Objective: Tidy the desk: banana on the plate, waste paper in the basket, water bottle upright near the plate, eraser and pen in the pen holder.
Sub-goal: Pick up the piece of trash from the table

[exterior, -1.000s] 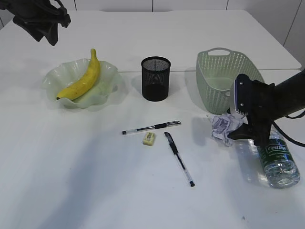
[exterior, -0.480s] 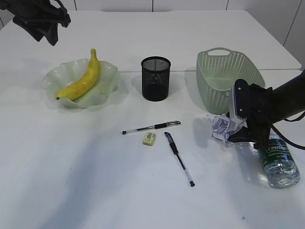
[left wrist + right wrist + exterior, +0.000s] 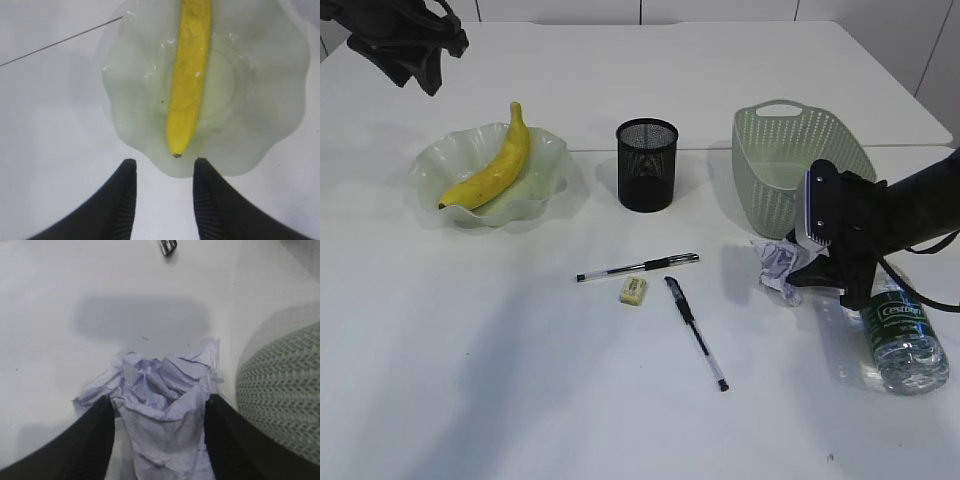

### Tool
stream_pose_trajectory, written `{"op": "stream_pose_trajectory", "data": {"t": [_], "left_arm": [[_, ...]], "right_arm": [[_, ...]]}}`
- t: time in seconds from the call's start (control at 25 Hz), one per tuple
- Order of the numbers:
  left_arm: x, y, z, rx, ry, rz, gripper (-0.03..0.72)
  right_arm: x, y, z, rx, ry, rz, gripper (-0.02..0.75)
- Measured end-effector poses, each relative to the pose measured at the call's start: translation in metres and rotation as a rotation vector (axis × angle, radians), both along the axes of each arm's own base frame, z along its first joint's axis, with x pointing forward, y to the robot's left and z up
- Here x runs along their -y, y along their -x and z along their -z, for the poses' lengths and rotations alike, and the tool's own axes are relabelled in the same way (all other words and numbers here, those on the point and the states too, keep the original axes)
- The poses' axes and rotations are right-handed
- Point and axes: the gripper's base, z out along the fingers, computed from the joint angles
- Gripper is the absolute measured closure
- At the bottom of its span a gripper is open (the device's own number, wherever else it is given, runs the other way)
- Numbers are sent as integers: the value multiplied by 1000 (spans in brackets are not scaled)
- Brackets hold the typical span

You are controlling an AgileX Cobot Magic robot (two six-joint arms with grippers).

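The crumpled waste paper (image 3: 775, 265) (image 3: 160, 410) lies on the white desk (image 3: 470, 380) just in front of the green basket (image 3: 770, 190) (image 3: 285, 390). My right gripper (image 3: 802, 272) (image 3: 159, 399) has a finger pressed against each side of it. The water bottle (image 3: 902, 340) lies on its side under the right arm. The banana (image 3: 490, 165) (image 3: 187, 85) rests in the pale green plate (image 3: 545, 150) (image 3: 135, 100). My left gripper (image 3: 405, 45) (image 3: 165, 162) hangs open and empty above the plate's rim. The eraser (image 3: 633, 290) and two pens (image 3: 640, 267) (image 3: 695, 330) lie in front of the black mesh pen holder (image 3: 647, 165).
The pen holder stands between the plate and the basket at the back of the desk. A seam (image 3: 710, 150) runs across the tabletop behind them. One pen's end (image 3: 168, 246) shows at the top of the right wrist view.
My right gripper's jaws have narrowed onto the waste paper, and the paper has bunched up and shifted slightly left. The left arm has not moved.
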Motion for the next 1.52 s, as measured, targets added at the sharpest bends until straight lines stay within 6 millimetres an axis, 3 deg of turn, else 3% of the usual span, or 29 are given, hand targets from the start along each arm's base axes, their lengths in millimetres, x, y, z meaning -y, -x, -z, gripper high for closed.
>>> {"op": "stream_pose_trajectory", "data": {"t": [0.6, 1.08, 1.36, 1.52], "left_arm": [[0, 0, 0, 0, 0, 0, 435], [0, 0, 0, 0, 0, 0, 441], [0, 0, 0, 0, 0, 0, 441], [0, 0, 0, 0, 1, 0, 441]], "right_arm": [[0, 0, 0, -1, -4, 5, 491], [-5, 4, -1, -72, -83, 35, 730], [-10, 9, -3, -169, -181, 80, 739], [-15, 13, -25, -163, -259, 70, 740]]}}
